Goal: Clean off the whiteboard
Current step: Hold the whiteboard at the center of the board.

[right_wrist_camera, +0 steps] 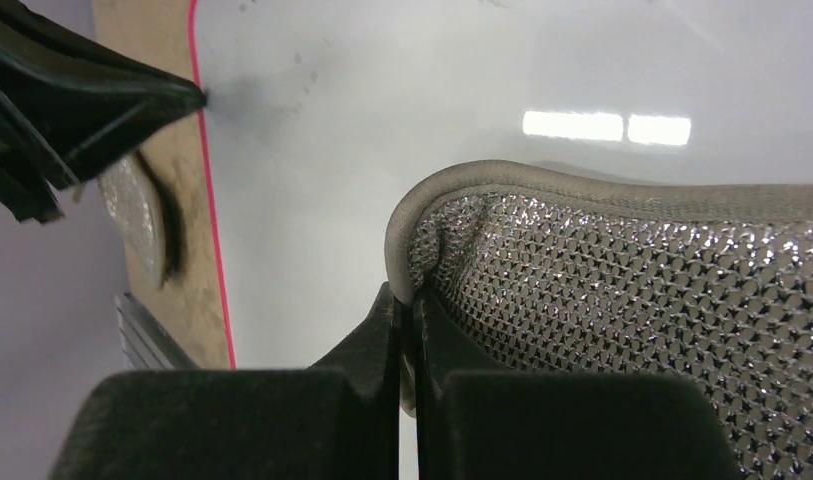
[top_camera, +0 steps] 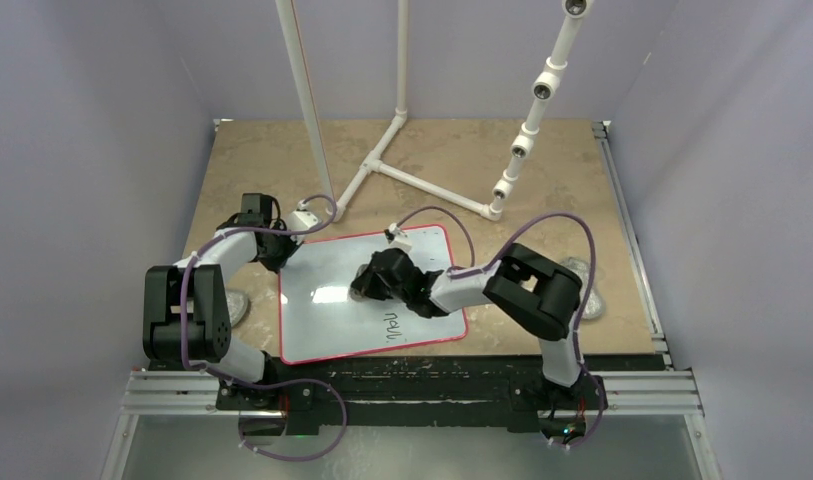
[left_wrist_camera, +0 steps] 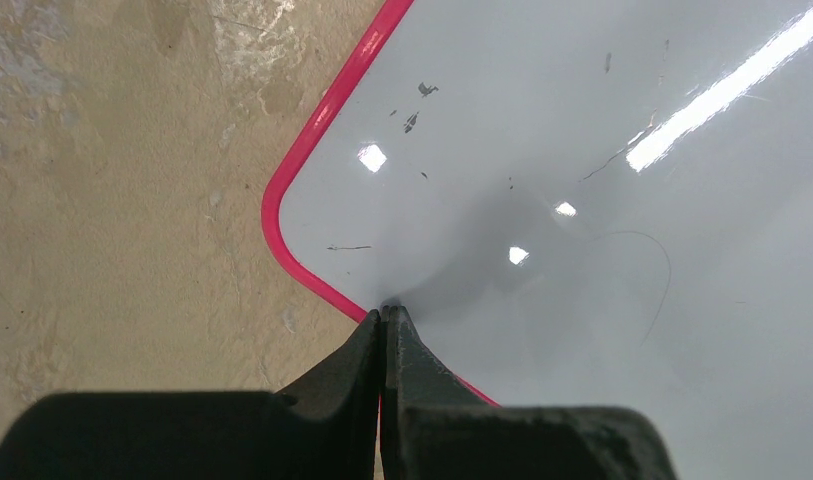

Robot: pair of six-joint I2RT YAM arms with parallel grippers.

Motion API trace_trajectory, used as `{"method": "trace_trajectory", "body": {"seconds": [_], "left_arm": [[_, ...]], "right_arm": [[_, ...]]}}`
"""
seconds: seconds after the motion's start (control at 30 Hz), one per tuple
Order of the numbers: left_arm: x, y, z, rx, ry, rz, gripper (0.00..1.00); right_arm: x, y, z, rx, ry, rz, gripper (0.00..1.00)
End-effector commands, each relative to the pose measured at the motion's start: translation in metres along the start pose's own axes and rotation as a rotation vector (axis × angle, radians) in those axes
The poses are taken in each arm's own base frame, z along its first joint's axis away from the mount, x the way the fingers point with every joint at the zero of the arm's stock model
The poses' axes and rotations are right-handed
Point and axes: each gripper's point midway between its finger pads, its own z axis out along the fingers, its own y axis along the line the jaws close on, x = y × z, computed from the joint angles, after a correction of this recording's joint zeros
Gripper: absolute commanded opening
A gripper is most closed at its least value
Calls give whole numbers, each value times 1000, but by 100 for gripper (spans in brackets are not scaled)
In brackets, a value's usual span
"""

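1. On the tan table (top_camera: 542, 170), between my two arms, the whiteboard (top_camera: 327, 300) lies flat with one long side toward my bases and its red border showing all round.
2. My left gripper (top_camera: 285, 252) has its fingers pressed together with nothing between them. The tips rest on the board's far left corner, just inside the border.
3. My right gripper (top_camera: 367, 285) is over the middle of the board and clamped on a silvery mesh pad (right_wrist_camera: 622, 300). It pinches the pad at its tan hemmed edge.
4. The top view alone shows black handwriting (top_camera: 393, 328) near the board's near edge. It also shows a second grey pad (top_camera: 237, 305) on the table by my left arm, another (top_camera: 588, 290) beside my right arm, and a white pipe frame (top_camera: 412, 180) at the far side.
5. My left wrist view alone shows small black flecks (left_wrist_camera: 412, 120) and a thin curved line on the glossy surface (left_wrist_camera: 582, 150) near that rounded corner. My closed tips (left_wrist_camera: 384, 315) touch the board there, and bare table (left_wrist_camera: 132, 200) lies to the side.
6. My right wrist view alone shows the pad's mesh weave close up at my closed tips (right_wrist_camera: 407, 300). It also shows the board (right_wrist_camera: 332, 150) beyond, my left gripper (right_wrist_camera: 132, 100) touching it by the border, and the left-hand grey pad (right_wrist_camera: 132, 225) on the table (right_wrist_camera: 194, 290).
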Motion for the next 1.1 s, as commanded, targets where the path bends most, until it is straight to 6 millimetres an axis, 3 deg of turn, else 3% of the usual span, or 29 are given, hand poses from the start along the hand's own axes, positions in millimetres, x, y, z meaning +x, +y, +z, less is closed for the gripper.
{"method": "trace_trajectory", "body": {"seconds": [0.0, 0.03, 0.1, 0.17, 0.23, 0.3, 0.43, 0.53, 0.63, 0.7, 0.77, 0.8, 0.9, 1.0, 1.07], "left_arm": [[45, -48, 8, 178, 146, -49, 0], [45, -47, 8, 177, 145, -47, 0], [45, -47, 7, 173, 144, -46, 0], [44, -45, 6, 164, 138, -53, 0], [42, -44, 3, 175, 120, -81, 0], [43, -39, 2, 184, 116, -112, 0], [55, -30, 2, 181, 134, -134, 0], [62, -32, 4, 198, 136, -140, 0], [66, -37, 9, 221, 145, -145, 0], [68, -38, 11, 223, 148, -147, 0], [69, -37, 11, 221, 152, -144, 0], [70, -37, 11, 219, 153, -143, 0], [71, -35, 8, 222, 144, -148, 0], [64, -23, -3, 236, 103, -193, 0], [60, -11, -13, 231, 66, -217, 0]], "right_arm": [[47, -164, -70, 479, 195, -66, 0], [45, -190, -88, 535, 181, -44, 0], [30, -210, -101, 559, 137, 24, 0], [18, -211, -93, 548, 112, 48, 0], [4, -190, -62, 528, 91, -7, 0], [1, -149, -22, 482, 101, -59, 0], [18, -70, 43, 375, 147, -137, 0], [32, -24, 74, 280, 167, -164, 0], [42, -4, 93, 227, 195, -163, 0], [51, -9, 96, 234, 230, -146, 0], [41, -27, 91, 280, 210, -118, 0], [38, -51, 82, 328, 203, -81, 0], [12, -90, 58, 392, 126, 30, 0], [-7, -93, 55, 412, 71, 34, 0], [-14, -80, 66, 407, 59, 4, 0]]}}
